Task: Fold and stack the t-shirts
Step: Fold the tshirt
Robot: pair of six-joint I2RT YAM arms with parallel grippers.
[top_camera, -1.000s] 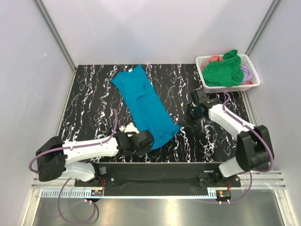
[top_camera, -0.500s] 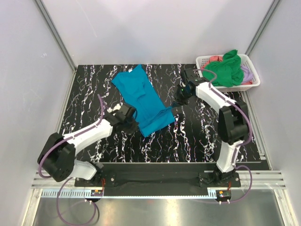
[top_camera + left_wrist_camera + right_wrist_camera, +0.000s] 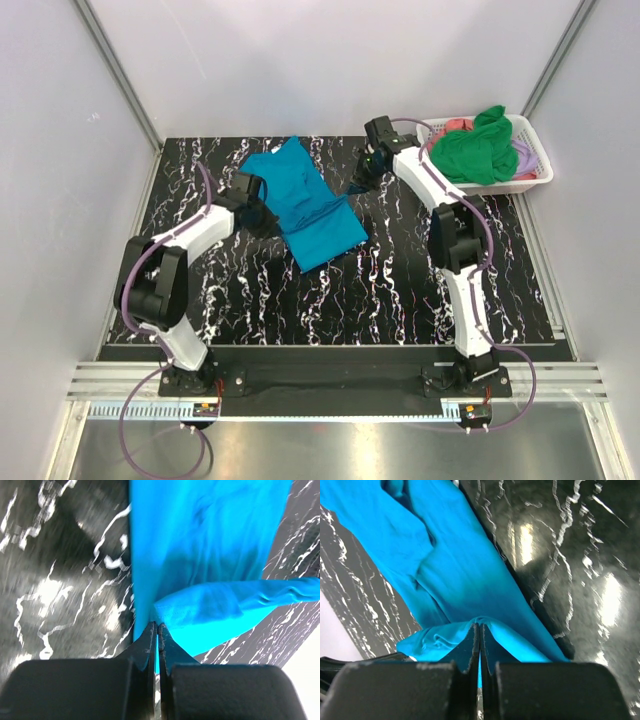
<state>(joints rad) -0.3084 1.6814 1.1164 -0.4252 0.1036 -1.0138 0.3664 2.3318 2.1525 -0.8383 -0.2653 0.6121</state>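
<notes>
The teal-blue t-shirt lies on the black marbled table, its near part folded up over the rest. My left gripper is shut on the shirt's left edge; in the left wrist view the fingertips pinch a fold of the teal cloth. My right gripper is shut on the shirt's right edge; in the right wrist view the fingertips pinch a raised fold of the cloth. A bright green t-shirt, a coral-pink one and a lilac one lie in the basket.
The white lattice basket stands at the table's back right corner, just right of my right arm. Grey walls with metal corner posts enclose the table on three sides. Marbled table surface shows near the arms' bases.
Both grippers have moved away from the bases toward the far end, carrying the shirt's near end with them. The long strip of shirt is now doubled over and shorter.
</notes>
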